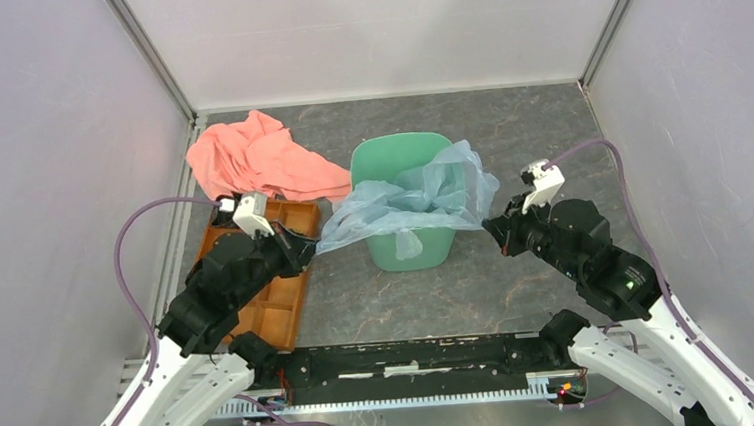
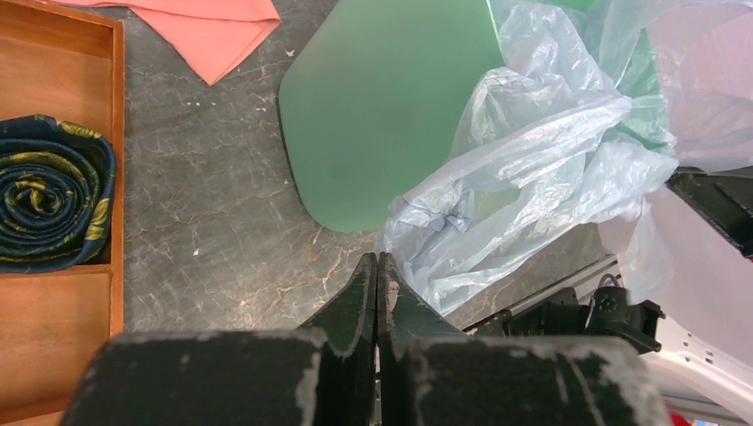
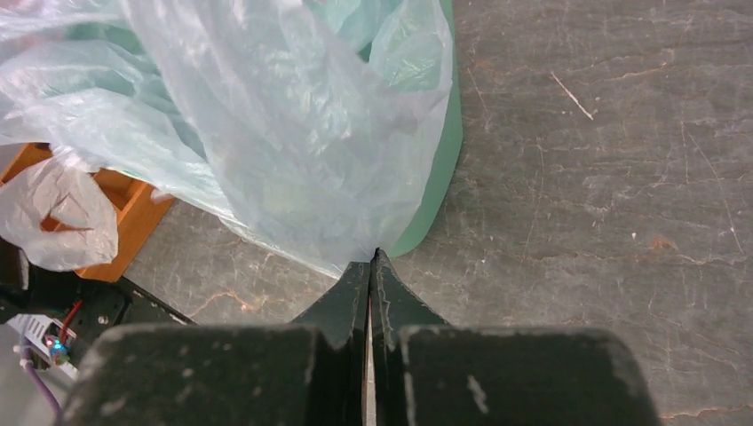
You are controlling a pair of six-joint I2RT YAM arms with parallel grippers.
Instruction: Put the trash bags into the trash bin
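The mint-green trash bin (image 1: pixel 434 251) stands upright in the middle of the table. A pale blue translucent trash bag (image 1: pixel 412 195) lies crumpled over its mouth and spills down its front and left side. My left gripper (image 1: pixel 311 248) is shut at the bag's stretched left corner. In the left wrist view the film (image 2: pixel 542 160) runs down to the closed gripper (image 2: pixel 379 257) beside the bin's wall (image 2: pixel 382 106). My right gripper (image 1: pixel 495 227) is shut on the bag's right edge. There the plastic (image 3: pixel 293 124) narrows to a point at the closed right gripper (image 3: pixel 374 256), to the right of the bin (image 3: pixel 441 177).
A salmon-pink cloth (image 1: pixel 254 156) lies at the back left. An orange compartment tray (image 1: pixel 282 315) sits under my left arm, with a rolled dark patterned cloth (image 2: pixel 49 191) in one compartment. Enclosure walls stand on three sides.
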